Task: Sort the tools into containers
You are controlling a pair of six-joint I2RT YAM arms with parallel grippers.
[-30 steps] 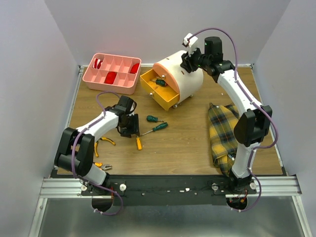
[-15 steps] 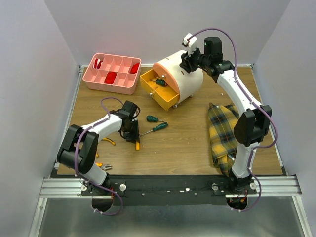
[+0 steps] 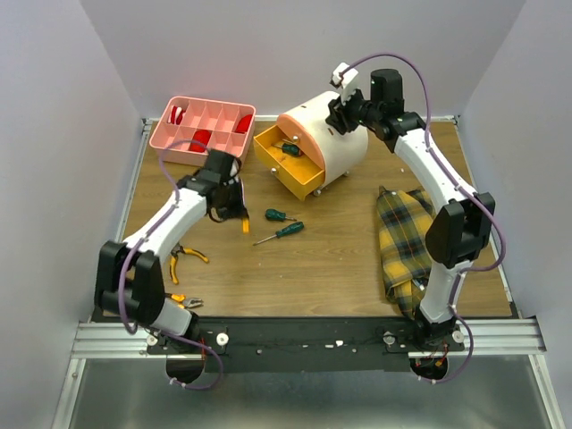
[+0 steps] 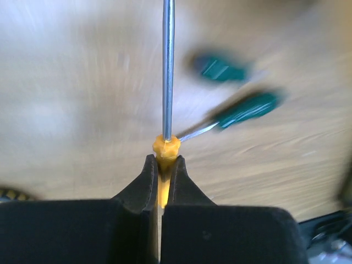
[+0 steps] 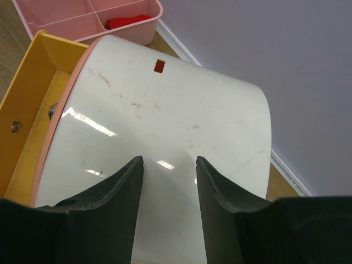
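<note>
My left gripper (image 3: 234, 207) (image 4: 164, 165) is shut on the orange handle of a screwdriver (image 4: 165, 147) (image 3: 245, 223), held off the table with its steel shaft pointing away from the jaws. Two green-handled screwdrivers (image 3: 279, 215) (image 3: 285, 231) lie on the wood just to its right. The pink compartment tray (image 3: 179, 147) stands at the back left. The cream drawer unit (image 3: 340, 147) (image 5: 181, 121) has its yellow drawer (image 3: 299, 179) pulled out, with a green screwdriver (image 3: 288, 148) inside. My right gripper (image 3: 338, 114) (image 5: 169, 162) stands open over the unit's rounded top, holding nothing.
Yellow-handled pliers (image 3: 185, 258) lie near the left arm, and another small tool (image 3: 185, 302) sits by the front edge. A yellow plaid cloth (image 3: 404, 234) is bunched at the right. Red items (image 3: 201, 138) sit in the tray's compartments.
My left gripper shut on the orange screwdriver that lay on the table and lifted it, swinging back and left toward the tray. The right arm stayed put.
</note>
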